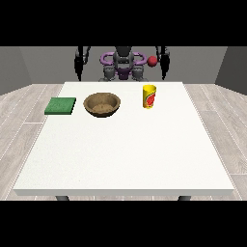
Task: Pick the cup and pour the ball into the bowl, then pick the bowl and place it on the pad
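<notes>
A yellow cup with a red mark stands upright on the white table, right of centre at the back. A small red ball shows above the cup, clear of its rim, in front of the robot's upper arm. A brown bowl sits left of the cup and holds nothing that I can see. A green square pad lies flat further left. The hand at the view's left and the hand at the view's right hang behind the table's far edge with fingers pointing down, the one at the view's right holding the red ball, the other holding nothing.
The robot's torso stands behind the table's far edge. A wide bare stretch of white tabletop lies between the objects and the near edge. Wooden floor surrounds the table.
</notes>
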